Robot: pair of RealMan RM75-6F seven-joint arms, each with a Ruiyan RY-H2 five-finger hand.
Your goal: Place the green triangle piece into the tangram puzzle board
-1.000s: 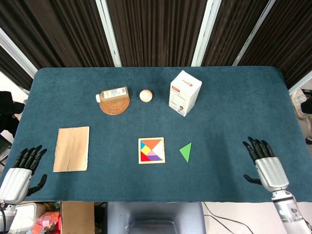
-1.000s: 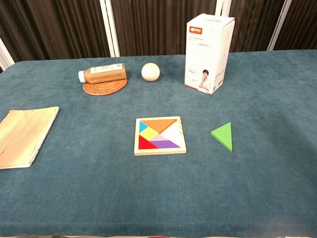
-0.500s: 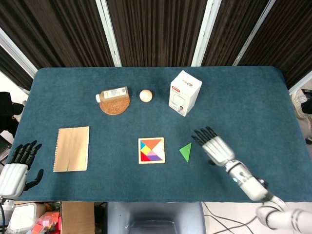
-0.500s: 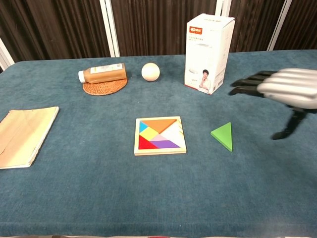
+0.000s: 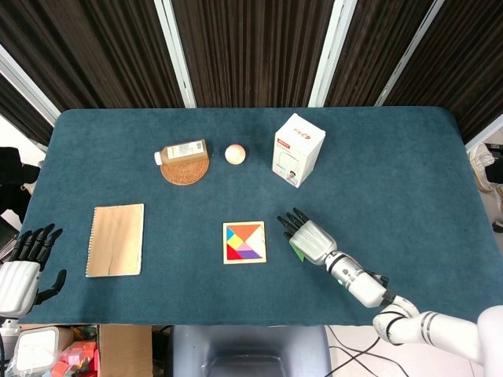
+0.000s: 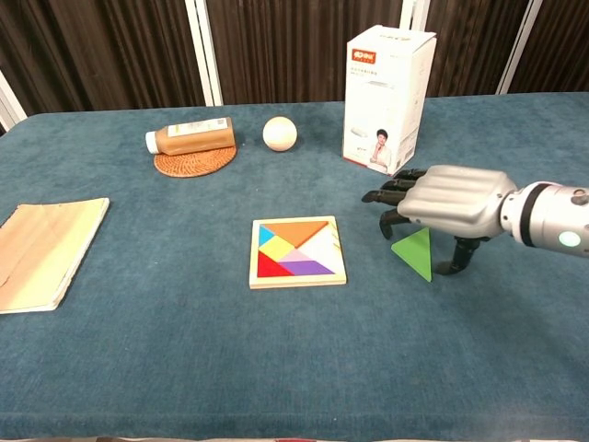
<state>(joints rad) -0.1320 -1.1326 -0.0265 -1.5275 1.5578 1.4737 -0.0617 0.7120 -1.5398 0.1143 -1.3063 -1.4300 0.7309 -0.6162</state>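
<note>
Several dark fingers (image 6: pixel 390 195) of the right hand (image 6: pixel 448 203) are spread and lightly curled, holding nothing, poised above the green triangle piece (image 6: pixel 415 253), which lies flat on the blue tablecloth (image 6: pixel 276 368) just right of the tangram puzzle board (image 6: pixel 296 252). In the head view the hand covers most of the triangle. The left hand (image 5: pixel 22 267) sits at the table's near left corner, fingers apart and empty, beside the tan notebook (image 5: pixel 115 239). A white box (image 6: pixel 387 87) stands farther back.

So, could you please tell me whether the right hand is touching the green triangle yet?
Cannot tell. In the chest view the right hand hangs over the green triangle, fingers spread, but its thumb drops beside the piece's edge; the head view hides the triangle under the hand.
</note>
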